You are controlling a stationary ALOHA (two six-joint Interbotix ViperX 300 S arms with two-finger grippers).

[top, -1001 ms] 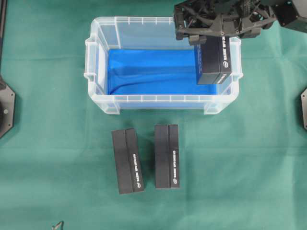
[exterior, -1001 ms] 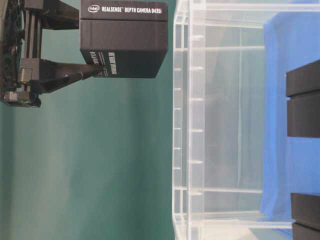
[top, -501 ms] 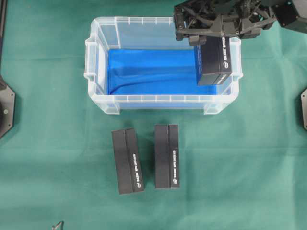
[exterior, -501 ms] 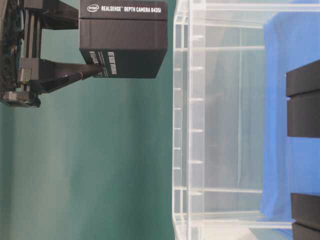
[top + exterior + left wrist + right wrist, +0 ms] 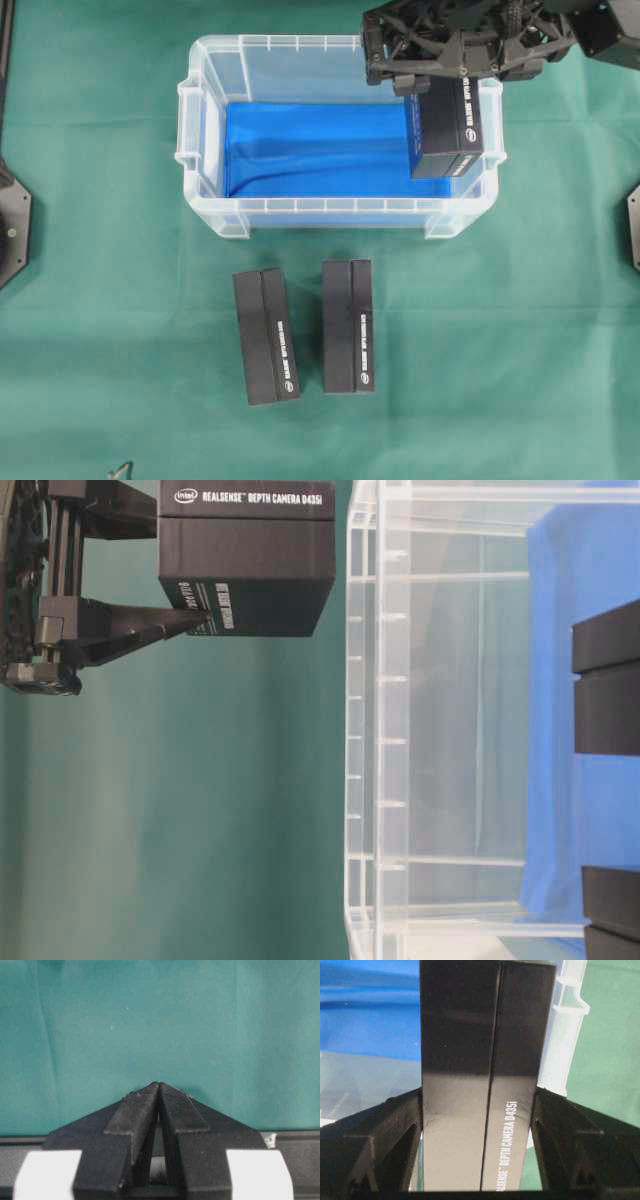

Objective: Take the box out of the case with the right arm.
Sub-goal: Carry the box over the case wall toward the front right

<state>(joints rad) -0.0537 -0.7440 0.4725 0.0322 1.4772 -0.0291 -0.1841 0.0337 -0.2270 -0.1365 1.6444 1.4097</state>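
We see the right gripper clamping the box, labelled "RealSense Depth Camera D435i", clear above the case rim; left gripper fingers touch.

Robotics lab bench setup. Surface covered edge to edge in green cloth. Black arm bases fixed at its left and right edges. Staged props: clear plastic case, retail depth-camera boxes set out in a row.
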